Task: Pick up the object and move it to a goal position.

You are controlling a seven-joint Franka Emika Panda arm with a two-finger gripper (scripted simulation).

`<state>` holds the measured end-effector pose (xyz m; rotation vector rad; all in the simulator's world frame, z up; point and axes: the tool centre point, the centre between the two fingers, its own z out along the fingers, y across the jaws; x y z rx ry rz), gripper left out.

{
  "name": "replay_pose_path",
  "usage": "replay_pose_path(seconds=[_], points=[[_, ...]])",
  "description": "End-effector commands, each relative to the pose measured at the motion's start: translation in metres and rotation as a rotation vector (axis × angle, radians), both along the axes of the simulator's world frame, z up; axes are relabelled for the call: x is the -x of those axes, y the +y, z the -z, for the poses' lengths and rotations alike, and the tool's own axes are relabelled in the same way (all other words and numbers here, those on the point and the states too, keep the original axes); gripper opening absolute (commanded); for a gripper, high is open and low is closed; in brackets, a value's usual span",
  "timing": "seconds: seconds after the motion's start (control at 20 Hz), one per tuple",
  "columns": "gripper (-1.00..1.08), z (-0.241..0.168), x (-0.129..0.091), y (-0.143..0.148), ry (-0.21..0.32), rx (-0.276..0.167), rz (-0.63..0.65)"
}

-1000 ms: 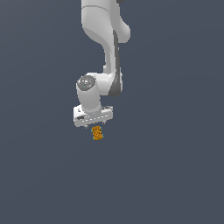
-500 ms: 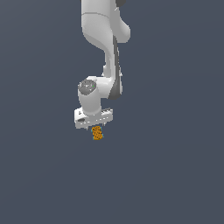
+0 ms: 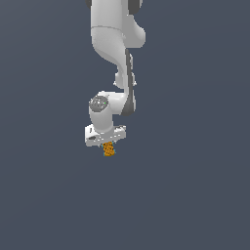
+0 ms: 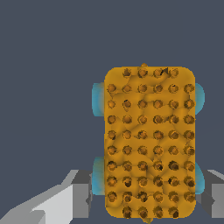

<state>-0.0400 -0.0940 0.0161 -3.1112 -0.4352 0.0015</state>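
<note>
Orange oblong block (image 4: 149, 142), dotted dark with teal bumps at its sides, is filling the wrist view between the grey fingers (image 4: 81, 199), which are apparently pinching it. In the exterior view it is resting just under the white gripper (image 3: 107, 145), on the flat dark grey ground (image 3: 195, 205); the fingertips themselves are hard to make out there. Compared with a second ago, the gripper is sitting slightly lower and slightly further towards the exterior view's right, so the carry is probably not yet underway. No goal marker is showing.
</note>
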Motion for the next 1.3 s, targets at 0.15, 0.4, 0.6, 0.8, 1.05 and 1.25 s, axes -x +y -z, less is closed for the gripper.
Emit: replay_pose_path(seconds=[0.15,0.4,0.6,0.8,1.05,1.25], points=[[-1.00,0.001,-0.001,0.000,-0.001,0.000,0.000],[-1.00,0.001,-0.001,0.000,-0.001,0.000,0.000],[-1.00,-0.002,-0.002,0.001,-0.001,0.001,0.000],[-1.00,-0.013,-0.007,0.007,-0.001,0.001,0.000],[-1.00,-0.037,-0.021,0.021,-0.001,0.001,0.000],[-1.00,-0.065,-0.037,0.037,-0.001,0.001,0.000]])
